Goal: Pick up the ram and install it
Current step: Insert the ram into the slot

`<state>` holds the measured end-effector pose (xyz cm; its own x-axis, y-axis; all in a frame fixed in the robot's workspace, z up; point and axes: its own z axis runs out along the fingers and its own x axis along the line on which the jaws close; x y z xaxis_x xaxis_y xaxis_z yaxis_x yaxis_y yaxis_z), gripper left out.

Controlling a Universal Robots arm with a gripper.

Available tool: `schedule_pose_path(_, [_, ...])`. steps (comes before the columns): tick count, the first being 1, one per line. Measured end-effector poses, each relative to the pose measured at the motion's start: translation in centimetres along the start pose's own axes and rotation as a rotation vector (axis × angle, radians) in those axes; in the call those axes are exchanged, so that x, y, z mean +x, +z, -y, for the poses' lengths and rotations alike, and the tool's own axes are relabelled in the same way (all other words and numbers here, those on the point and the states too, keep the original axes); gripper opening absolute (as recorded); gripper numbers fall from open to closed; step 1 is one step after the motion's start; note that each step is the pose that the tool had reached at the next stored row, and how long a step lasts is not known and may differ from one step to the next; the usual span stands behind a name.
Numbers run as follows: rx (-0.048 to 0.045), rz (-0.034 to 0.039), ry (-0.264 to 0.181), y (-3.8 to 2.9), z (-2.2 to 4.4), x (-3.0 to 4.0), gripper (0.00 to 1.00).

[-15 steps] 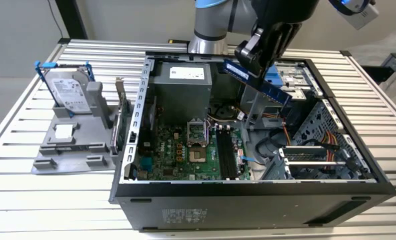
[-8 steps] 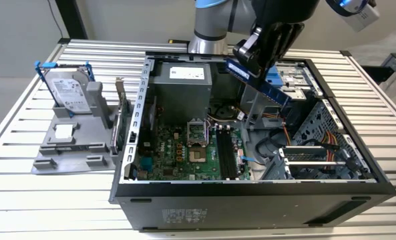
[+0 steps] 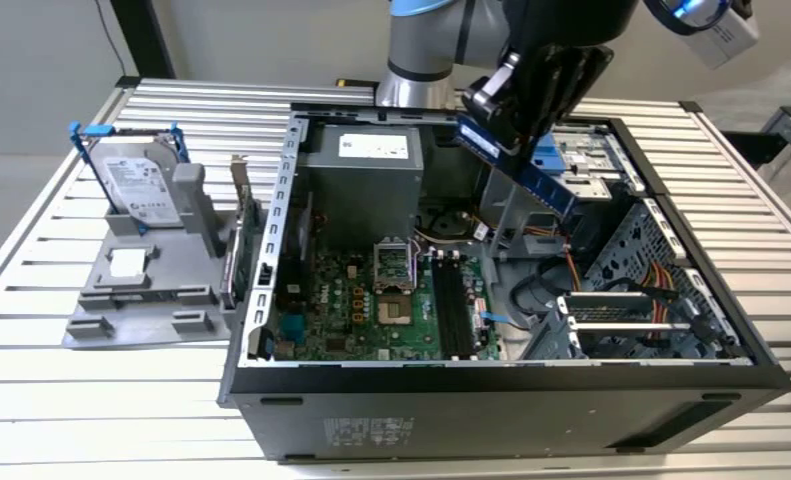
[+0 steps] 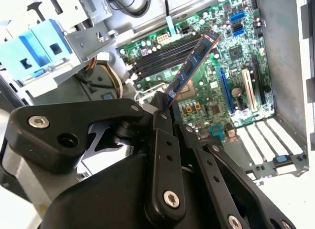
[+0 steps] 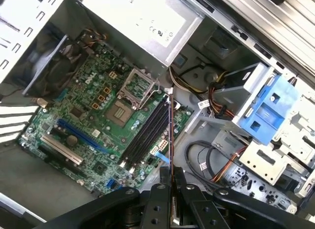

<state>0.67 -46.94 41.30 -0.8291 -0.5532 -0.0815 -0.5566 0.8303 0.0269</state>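
The ram (image 3: 522, 172) is a slim blue-green stick with black chips. My gripper (image 3: 502, 118) is shut on the middle of it. The stick hangs tilted above the open computer case (image 3: 502, 400), one end pointing down toward the drive bay side. In the second wrist view the ram (image 4: 193, 65) reaches out from the gripper (image 4: 165, 105) over the black memory slots (image 4: 162, 54). The first wrist view has the ram (image 5: 171, 133) edge-on, at an angle to the memory slots (image 5: 147, 135) and held in the gripper (image 5: 170, 174). The slots (image 3: 451, 300) lie well below it, with nothing in them.
The green motherboard (image 3: 355, 300) lies on the case floor, with a grey power supply (image 3: 362, 160) behind it. Blue drive clips (image 3: 555, 165) and orange cables (image 3: 635, 280) crowd the exterior view's right. Outside the case, a silver hard drive (image 3: 142, 190) stands in a grey holder (image 3: 135, 300) beside a bracketed card (image 3: 244, 240).
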Motion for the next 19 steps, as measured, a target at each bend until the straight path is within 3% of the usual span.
schedule_pose_path(19, [0.015,0.0049,0.182,0.0,0.0,0.0,0.0])
